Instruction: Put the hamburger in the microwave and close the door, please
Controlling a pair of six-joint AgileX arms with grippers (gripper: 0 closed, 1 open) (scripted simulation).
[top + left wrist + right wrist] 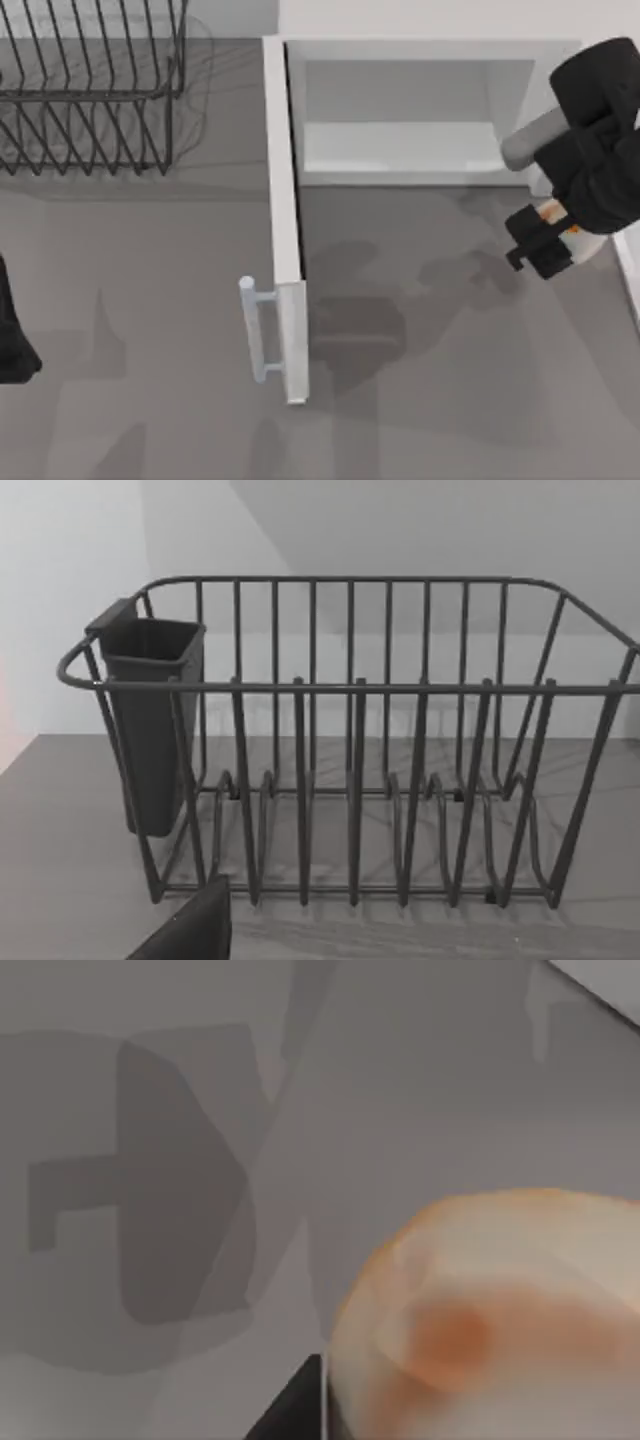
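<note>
The right gripper [545, 245] hides most of the hamburger [556, 214], fingers clamped on it. The door [285, 230] stands open beside the microwave [420, 110]. The left arm is parked at the left edge, a fingertip visible.

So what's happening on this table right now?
The right tool is at the hamburger, at the table's right side, in front of the microwave. The door is swung wide open and the oven is empty. The left arm sits parked at the left edge, facing a wire dish rack.
</note>
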